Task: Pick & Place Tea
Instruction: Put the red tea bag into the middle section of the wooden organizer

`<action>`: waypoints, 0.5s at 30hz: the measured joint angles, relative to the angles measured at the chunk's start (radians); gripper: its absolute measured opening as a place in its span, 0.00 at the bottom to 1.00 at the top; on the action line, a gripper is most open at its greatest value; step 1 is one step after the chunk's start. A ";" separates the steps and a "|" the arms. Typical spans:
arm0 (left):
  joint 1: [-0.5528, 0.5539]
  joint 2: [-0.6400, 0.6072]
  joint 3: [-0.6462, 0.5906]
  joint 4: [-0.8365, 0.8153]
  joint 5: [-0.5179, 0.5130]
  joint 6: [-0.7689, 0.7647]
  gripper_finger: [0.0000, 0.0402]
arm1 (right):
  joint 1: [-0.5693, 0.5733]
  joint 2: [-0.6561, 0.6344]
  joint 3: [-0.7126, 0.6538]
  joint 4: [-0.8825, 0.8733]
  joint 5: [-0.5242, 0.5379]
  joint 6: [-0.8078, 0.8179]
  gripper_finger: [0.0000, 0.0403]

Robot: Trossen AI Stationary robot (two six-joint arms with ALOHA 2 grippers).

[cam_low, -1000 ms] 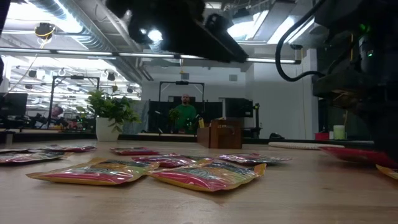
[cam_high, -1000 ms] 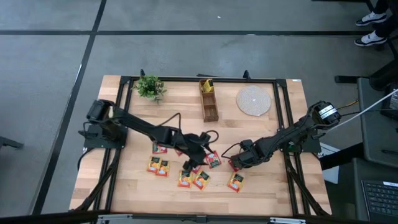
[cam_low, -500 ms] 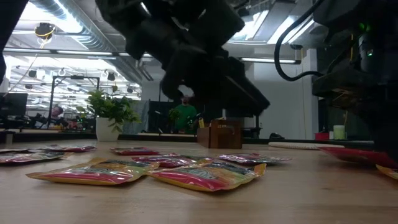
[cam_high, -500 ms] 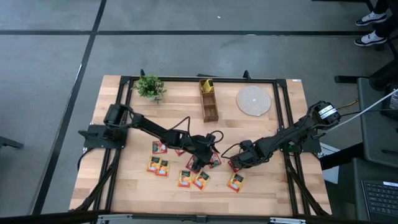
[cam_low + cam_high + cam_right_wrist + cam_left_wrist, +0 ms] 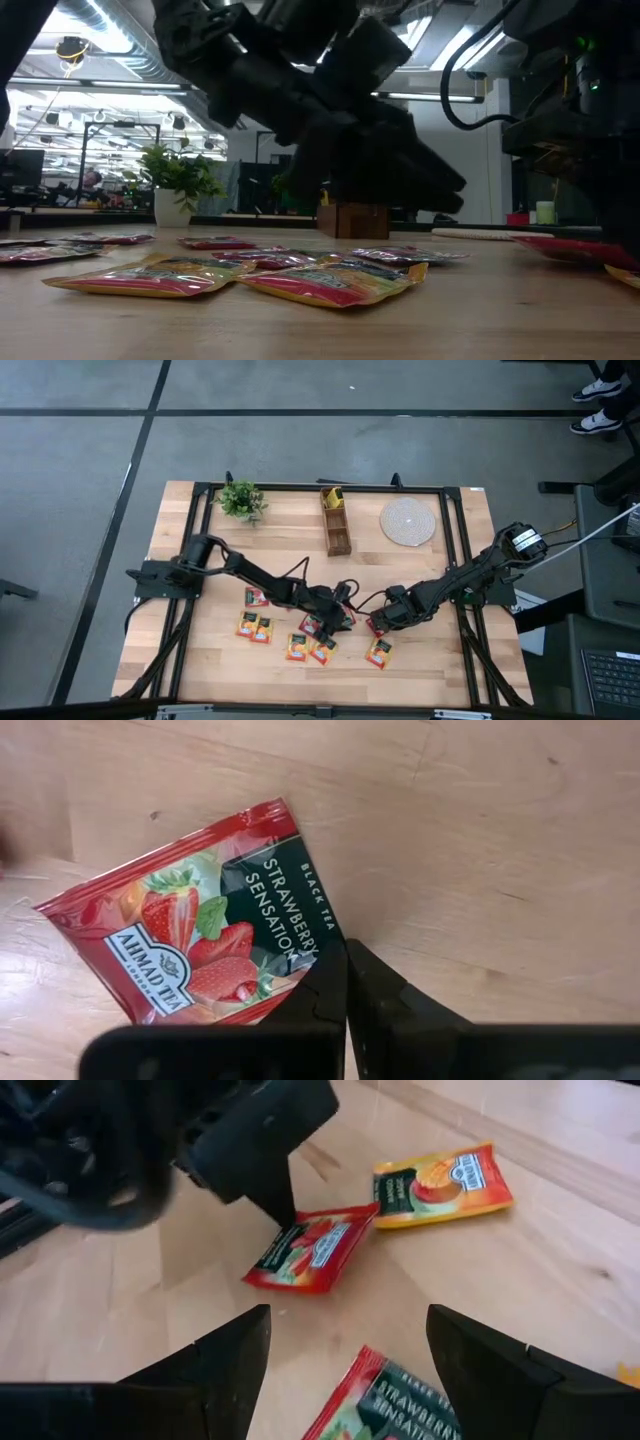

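I have the right gripper (image 5: 374, 624) low over the table, well in front of the wooden caddy (image 5: 336, 520), its fingers pinched shut on the edge of a red sachet (image 5: 200, 955) held at a tilt. The label reads "AHMAD TEA", "STRAWBERRY SENSATION", "BLACK TEA". My left gripper (image 5: 327, 624) stretches in just beside it, fingers spread wide, holding nothing, above another red sachet (image 5: 392, 1405). From above I count about nine sachets in front of the caddy; some are hidden under the arms.

About 10 tea sachets (image 5: 259, 628), 1 plant (image 5: 240, 499).
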 joint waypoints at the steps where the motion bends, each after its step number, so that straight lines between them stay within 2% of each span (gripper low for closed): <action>1: -0.002 0.005 0.005 -0.006 -0.004 0.002 0.66 | 0.000 0.000 0.000 0.000 0.000 0.000 0.01; 15: -0.002 0.133 0.140 -0.005 -0.046 0.051 0.66 | 0.000 0.000 0.000 0.001 -0.001 0.000 0.01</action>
